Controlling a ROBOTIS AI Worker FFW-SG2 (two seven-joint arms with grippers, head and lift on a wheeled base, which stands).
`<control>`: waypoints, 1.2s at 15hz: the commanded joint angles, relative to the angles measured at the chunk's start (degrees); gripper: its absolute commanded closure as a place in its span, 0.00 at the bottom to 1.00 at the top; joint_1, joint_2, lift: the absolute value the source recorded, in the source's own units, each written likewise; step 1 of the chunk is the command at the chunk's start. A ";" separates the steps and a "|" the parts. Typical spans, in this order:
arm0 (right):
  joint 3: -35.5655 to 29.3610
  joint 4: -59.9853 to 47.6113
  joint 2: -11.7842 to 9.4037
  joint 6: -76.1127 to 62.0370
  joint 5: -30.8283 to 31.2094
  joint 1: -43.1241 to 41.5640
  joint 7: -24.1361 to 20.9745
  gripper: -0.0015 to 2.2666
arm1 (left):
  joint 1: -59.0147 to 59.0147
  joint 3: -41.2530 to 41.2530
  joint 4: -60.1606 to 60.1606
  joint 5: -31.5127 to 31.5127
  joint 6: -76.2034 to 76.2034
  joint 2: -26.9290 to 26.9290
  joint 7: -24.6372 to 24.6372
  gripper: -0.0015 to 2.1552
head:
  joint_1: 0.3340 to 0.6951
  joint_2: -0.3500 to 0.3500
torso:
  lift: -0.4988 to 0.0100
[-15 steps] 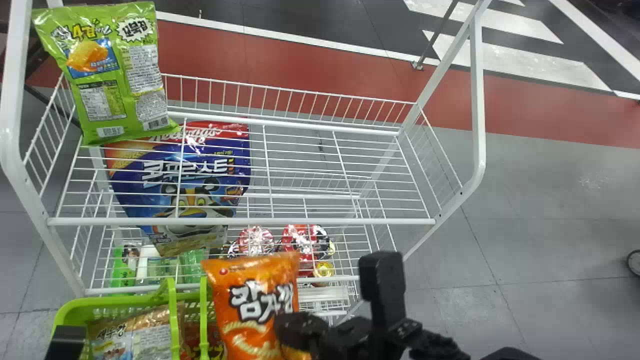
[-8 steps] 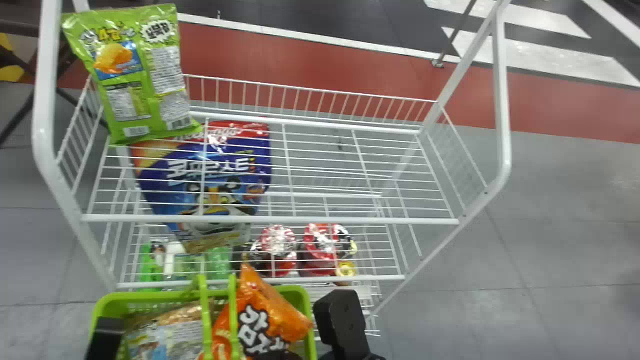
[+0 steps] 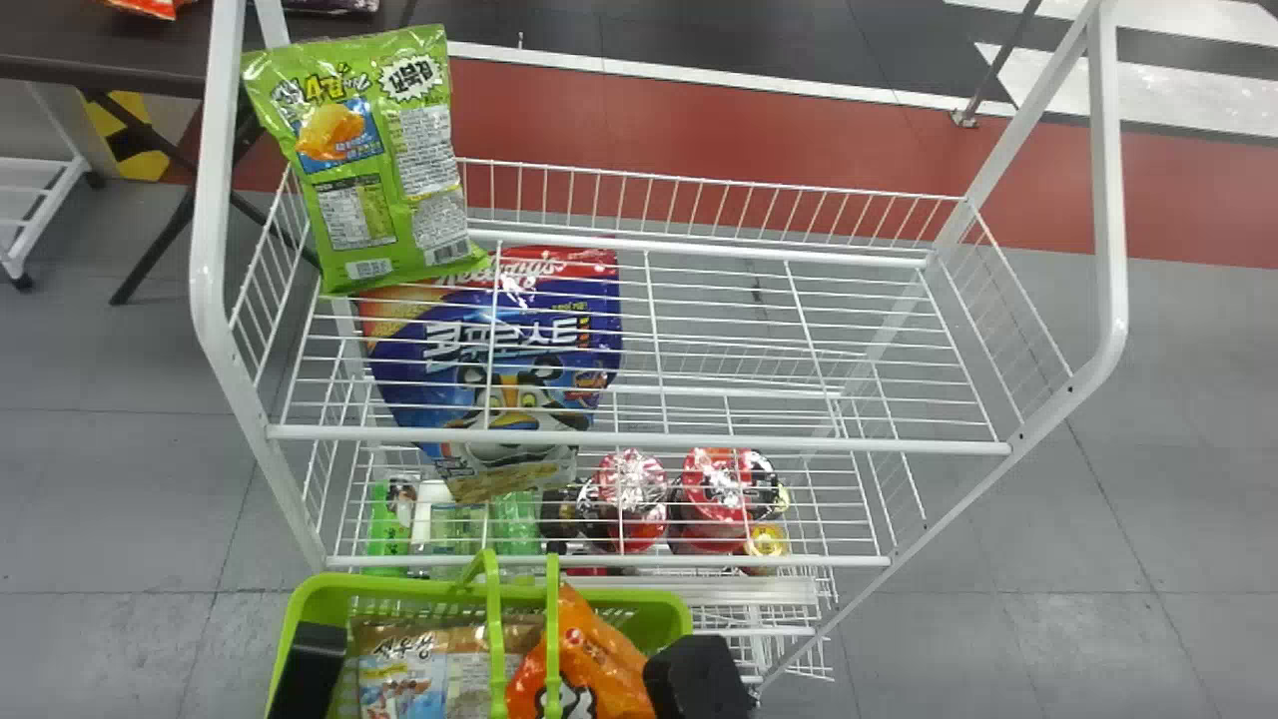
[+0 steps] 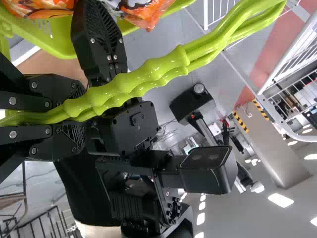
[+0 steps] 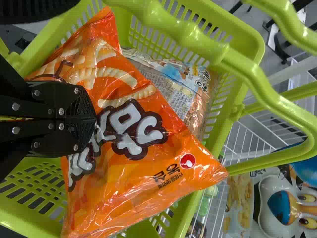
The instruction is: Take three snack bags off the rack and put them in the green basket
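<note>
My left gripper (image 3: 312, 659) is at the basket's left side; in the left wrist view the left gripper (image 4: 79, 115) is shut on the green handle (image 4: 143, 77). At the basket's right side is my right gripper (image 3: 697, 681); the right wrist view has the right gripper (image 5: 94, 119) shut on the orange snack bag (image 5: 148, 173), which lies tilted within the green basket (image 3: 334, 584), a corner over the rim. Beside it in the basket is a brown snack bag (image 3: 439, 664). A green snack bag (image 3: 374, 165) stands at the rack's upper left.
The white wire rack (image 3: 639, 439) stands just beyond the basket. It holds a blue cereal bag (image 3: 499, 350), with red cups (image 3: 714, 499) and green bottles (image 3: 516, 524) lower down. A dark table (image 3: 110, 45) is at the back left.
The orange bag has been lowered into the basket along with my right gripper, which also moved inward. The rack and basket have shifted rightward in the head view.
</note>
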 commanded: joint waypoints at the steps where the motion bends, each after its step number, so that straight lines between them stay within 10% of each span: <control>1: -2.50 -2.48 0.03 -2.91 -0.51 1.72 0.06 0.24 | 0.23 0.00 0.05 0.00 0.05 0.10 0.02 0.89 | 1.00 0.21 | 0.93; 2: -3.29 -3.62 0.03 -2.38 -1.66 1.98 0.15 0.01 | 0.23 0.00 -0.04 -0.08 0.05 0.10 0.02 0.89 | 1.00 0.19 | 0.93; 13: -11.64 -17.51 0.91 8.34 -7.63 4.44 2.52 0.02 | 0.32 0.00 0.22 -0.87 0.92 -0.16 0.72 0.89 | 1.00 0.15 | 0.93; 18: -13.05 -11.88 0.82 -45.28 -0.78 5.76 -1.00 0.02 | -0.21 -1.50 0.40 -1.93 2.86 -0.34 1.60 0.89 | 1.00 0.10 | 0.93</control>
